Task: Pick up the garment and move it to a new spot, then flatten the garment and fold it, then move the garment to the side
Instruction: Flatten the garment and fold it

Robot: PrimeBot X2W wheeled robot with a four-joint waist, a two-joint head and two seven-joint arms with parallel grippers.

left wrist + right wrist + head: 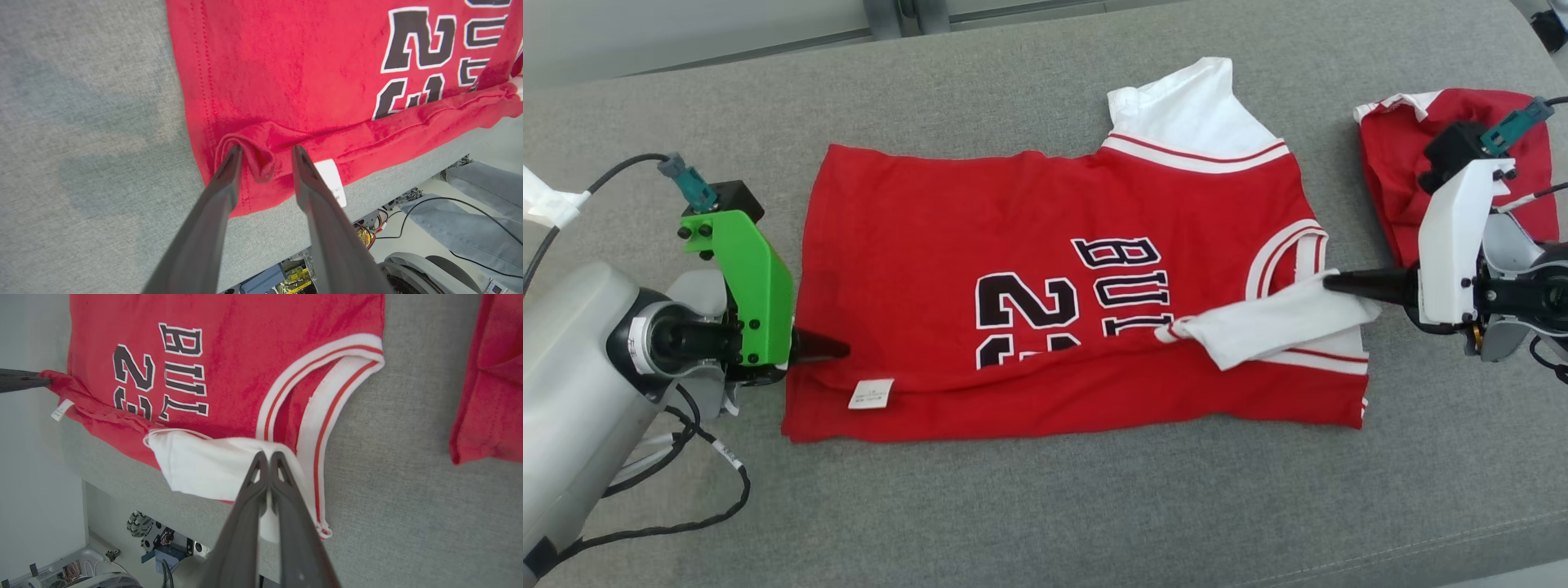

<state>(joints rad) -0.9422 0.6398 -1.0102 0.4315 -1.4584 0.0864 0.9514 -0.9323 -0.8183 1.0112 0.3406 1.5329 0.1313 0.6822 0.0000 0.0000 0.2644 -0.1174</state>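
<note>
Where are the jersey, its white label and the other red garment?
jersey point(915, 237), head view, plain red cloth left of the number.
white label point(872, 394), head view, its middle.
other red garment point(1388, 167), head view, red cloth near its left edge.

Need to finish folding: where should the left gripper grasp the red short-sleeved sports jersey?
Probably the pucker in the jersey hem, beside the white label, approached from the hem end: it stands up between the fingers of the open left gripper.
</note>
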